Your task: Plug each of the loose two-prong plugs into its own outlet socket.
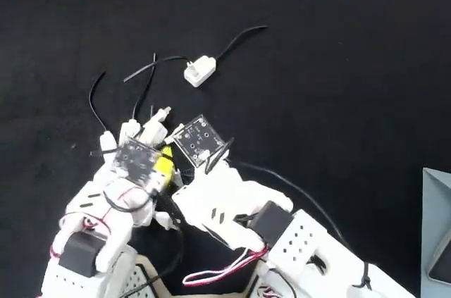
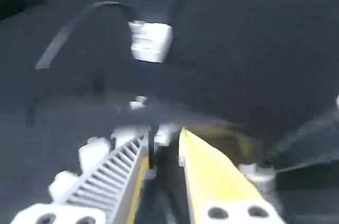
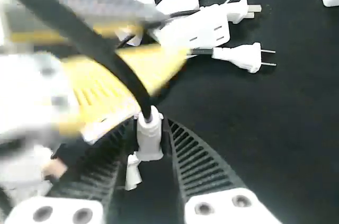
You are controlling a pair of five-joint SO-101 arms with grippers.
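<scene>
Holding one plug [image 3: 150, 142] clamped in the right pincer [image 3: 151, 124], long axis in line with the pincer. Its black cord [image 3: 106, 60] leaves the end facing the outlet block [image 3: 196, 25], so the prongs likely point back at the wrist. Probably needs a regrip before insertion. Block lies just ahead. Second loose plug [image 3: 241, 56] is on the tabletop [image 3: 296, 144] just beside the block, roughly parallel to it. Left pincer [image 2: 163, 136] sits nearer the block; it's slightly open.

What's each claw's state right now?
Left claw: slightly open.
Right claw: closed, holding a white plug by its body.
</scene>
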